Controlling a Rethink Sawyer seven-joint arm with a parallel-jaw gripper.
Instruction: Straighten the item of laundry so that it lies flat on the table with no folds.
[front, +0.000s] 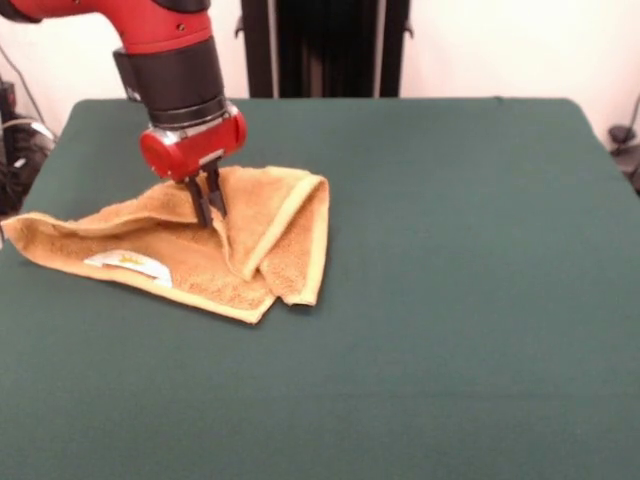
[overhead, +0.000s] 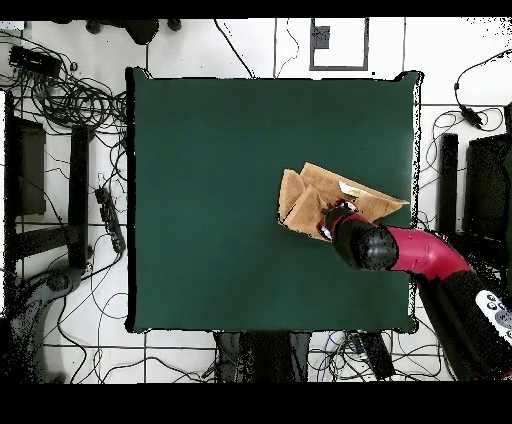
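Note:
The orange-tan towel (front: 180, 270) lies crumpled on the left part of the dark green table (front: 450, 250). Its right side is folded over, showing a pale band along the fold, and its white label (front: 128, 263) faces up near the front left. My gripper (front: 207, 208) points straight down onto the towel's middle, its fingers close together on a raised ridge of cloth. In the overhead view the towel (overhead: 305, 190) lies near the table's (overhead: 200, 200) right edge, and the red wrist covers the gripper (overhead: 333, 214).
The towel's left corner reaches the table's left edge (front: 8, 230). The black pedestal (front: 325, 45) stands behind the far edge. Cables and a power strip (overhead: 105, 215) lie on the floor beside the table.

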